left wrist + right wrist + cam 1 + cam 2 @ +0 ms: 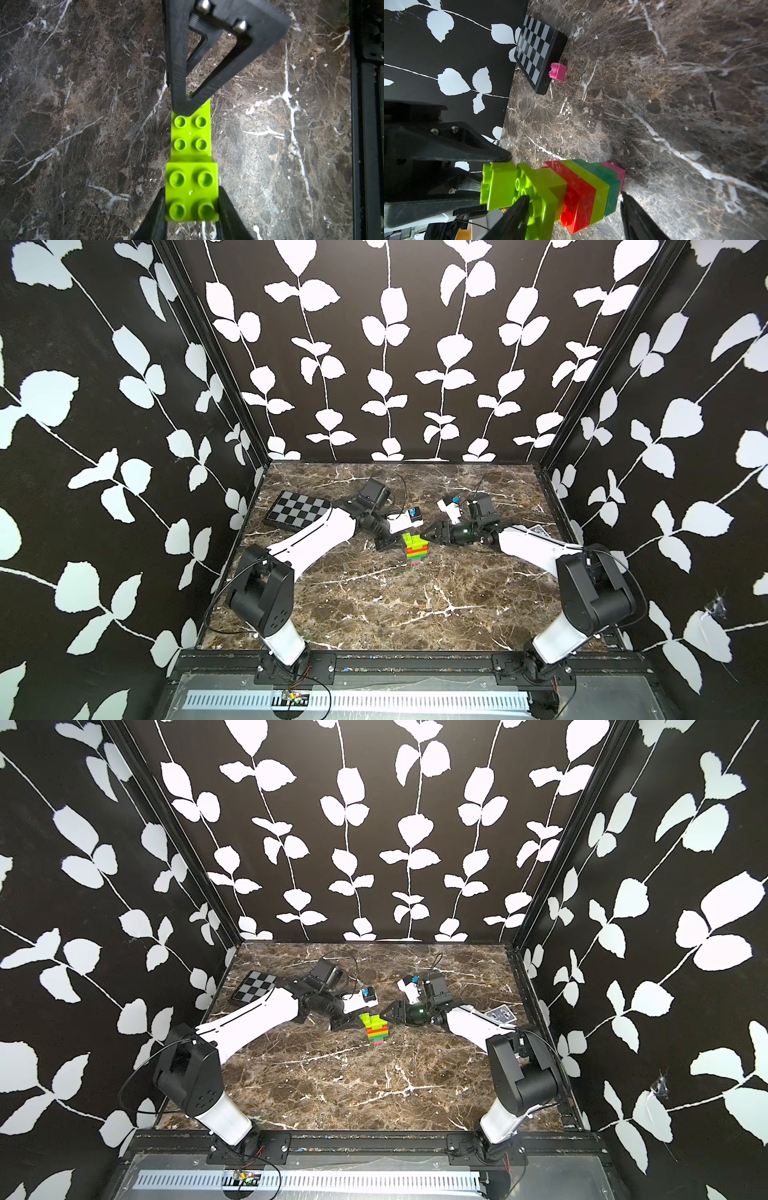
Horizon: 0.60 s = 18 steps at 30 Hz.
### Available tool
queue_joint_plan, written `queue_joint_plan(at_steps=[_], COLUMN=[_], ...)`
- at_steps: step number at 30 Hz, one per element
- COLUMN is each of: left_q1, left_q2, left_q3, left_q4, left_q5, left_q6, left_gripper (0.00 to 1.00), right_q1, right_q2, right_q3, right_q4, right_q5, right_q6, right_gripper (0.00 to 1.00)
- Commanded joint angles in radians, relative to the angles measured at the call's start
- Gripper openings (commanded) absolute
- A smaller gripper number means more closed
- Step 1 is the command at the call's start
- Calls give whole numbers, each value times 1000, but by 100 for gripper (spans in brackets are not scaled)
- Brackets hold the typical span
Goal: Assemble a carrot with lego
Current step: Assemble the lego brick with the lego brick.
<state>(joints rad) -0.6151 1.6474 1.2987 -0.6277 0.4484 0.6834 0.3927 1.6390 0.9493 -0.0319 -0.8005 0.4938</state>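
Obstacles: carrot [417, 549], checkered board [297, 510]; nearside free.

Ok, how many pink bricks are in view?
2. A loose pink brick lies beside the board, seen only from the right wrist; the base brick of the carrot is pink. Others may be hidden.

left end effector [191, 194] cut off; board [297, 510] wholly in view

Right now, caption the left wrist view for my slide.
Left gripper clamps the lime brick crowning the carrot.
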Motion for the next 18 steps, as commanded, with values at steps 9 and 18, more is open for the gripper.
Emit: queue_joint_plan(at_steps=[9,18], left_q1=[-10,-26], left_q2=[35,70], left_q3=[38,82], left_q4=[-83,-156], left_q5=[-52,-87], left_q6=[36,45], left_gripper=[0,0], right_q1=[5,6], right_q2=[25,32], right_q3=[-15,-18], right_q4=[-13,-7], right_q5=[26,20], right_q6=[-34,-34], right_gripper=[67,65])
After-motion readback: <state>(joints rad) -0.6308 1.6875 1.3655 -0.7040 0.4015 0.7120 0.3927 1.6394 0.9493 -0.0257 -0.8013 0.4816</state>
